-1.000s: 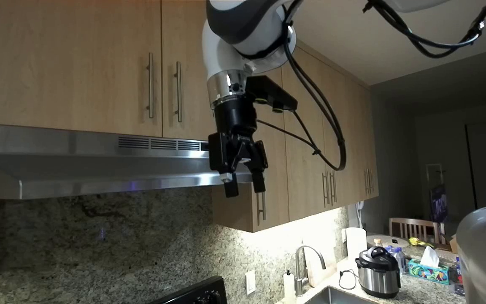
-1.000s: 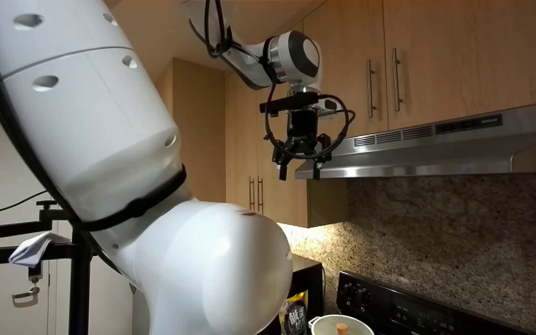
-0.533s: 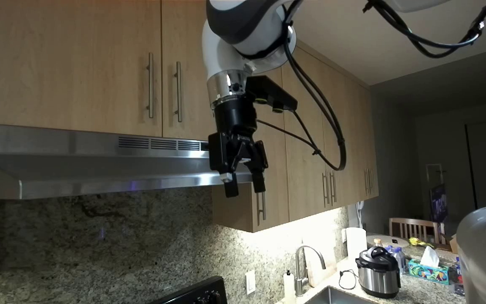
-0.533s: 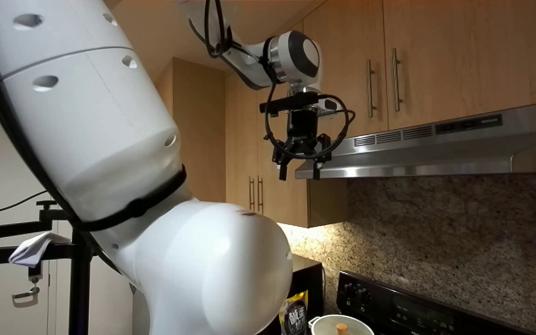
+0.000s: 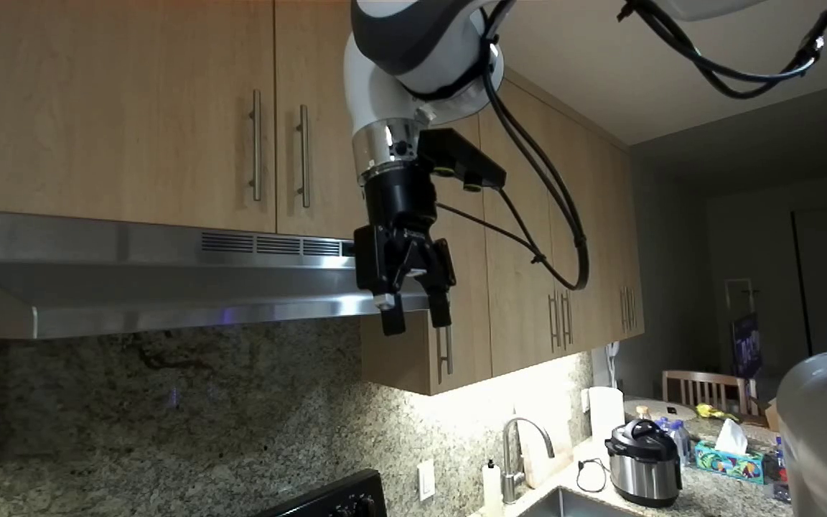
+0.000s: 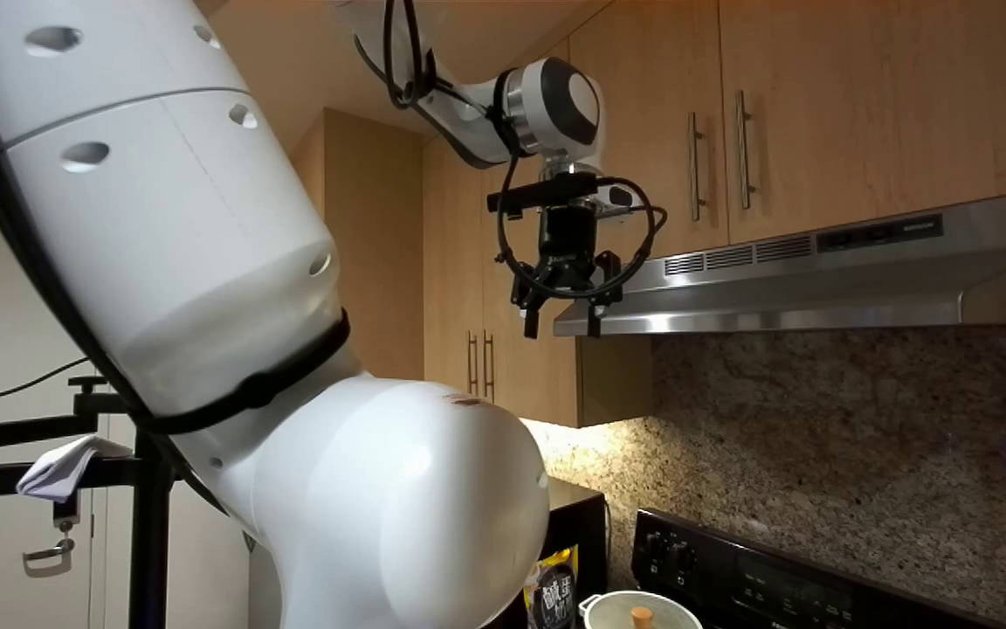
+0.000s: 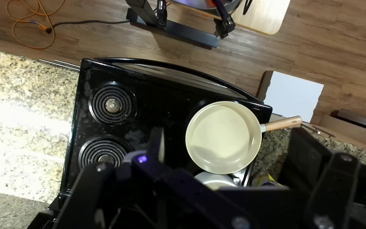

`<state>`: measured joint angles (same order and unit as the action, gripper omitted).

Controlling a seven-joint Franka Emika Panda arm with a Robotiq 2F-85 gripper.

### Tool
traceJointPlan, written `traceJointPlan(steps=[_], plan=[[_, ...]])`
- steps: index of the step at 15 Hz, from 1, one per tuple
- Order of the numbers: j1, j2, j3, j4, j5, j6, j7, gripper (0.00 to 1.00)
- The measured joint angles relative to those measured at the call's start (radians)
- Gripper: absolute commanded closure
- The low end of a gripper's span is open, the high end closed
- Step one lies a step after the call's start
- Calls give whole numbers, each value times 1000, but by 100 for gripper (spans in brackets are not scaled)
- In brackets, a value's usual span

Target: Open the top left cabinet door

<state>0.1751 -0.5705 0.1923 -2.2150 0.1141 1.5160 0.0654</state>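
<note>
This is a kitchen: in an exterior view a range hood [image 5: 169,287] fills nine o'clock; light wood wall cabinets [image 5: 611,230] run from ten to three; a tap [image 5: 508,474] stands at five; a cooker [image 5: 645,470] sits on the worktop [image 5: 729,495] between four and five. In the wrist view a black stove [image 7: 157,95] has coil burners [image 7: 112,103] at eight and nine o'clock; a cream pan [image 7: 222,136] rests on it toward four.

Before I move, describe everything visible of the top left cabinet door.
The top left cabinet door is a flat, light tan, wood-look panel with a vertical silver bar handle on two posts along its right edge. It looks shut, flush with the matching door to its right, above the range hood. Nothing visibly touches the handle; the tool hangs lower, apart. The wrist view doesn't show the door.
</note>
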Motion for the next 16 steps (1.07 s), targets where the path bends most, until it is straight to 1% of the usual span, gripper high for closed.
traceJointPlan(steps=[8, 13, 16], plan=[[-1, 0, 0, 55, -4, 15, 0, 0], [-2, -3, 2, 109, -23, 123, 0, 0], [-6, -3, 2, 159, -72, 184, 0, 0]])
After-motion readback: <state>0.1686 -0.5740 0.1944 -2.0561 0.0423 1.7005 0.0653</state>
